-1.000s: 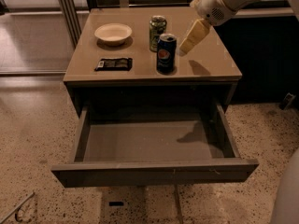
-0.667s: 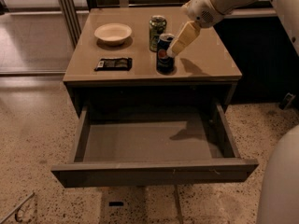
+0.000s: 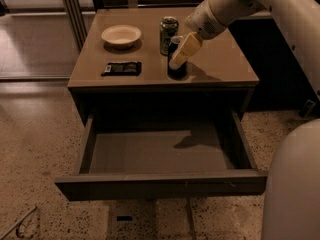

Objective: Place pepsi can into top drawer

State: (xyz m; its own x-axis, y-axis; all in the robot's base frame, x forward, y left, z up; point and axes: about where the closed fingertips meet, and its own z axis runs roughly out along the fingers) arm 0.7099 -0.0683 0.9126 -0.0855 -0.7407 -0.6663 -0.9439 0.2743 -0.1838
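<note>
The pepsi can [image 3: 177,72] stands upright on the tan table top [image 3: 220,66], near its front edge and right of centre. It is dark, and its upper part is hidden behind my gripper. My gripper [image 3: 181,52] reaches in from the upper right and sits right at the can's top and front side. The top drawer [image 3: 160,184] is pulled fully open below the table, and its grey inside [image 3: 155,151] holds nothing.
A green patterned can [image 3: 169,29] stands just behind the pepsi can. A cream bowl [image 3: 121,35] sits at the back left and a black packet [image 3: 121,68] lies at the front left. My white arm [image 3: 260,4] crosses the upper right, and another part of it fills the lower right.
My gripper has moved left and down across the table, from beside the pepsi can's right side to right against it. The can and drawer have not moved.
</note>
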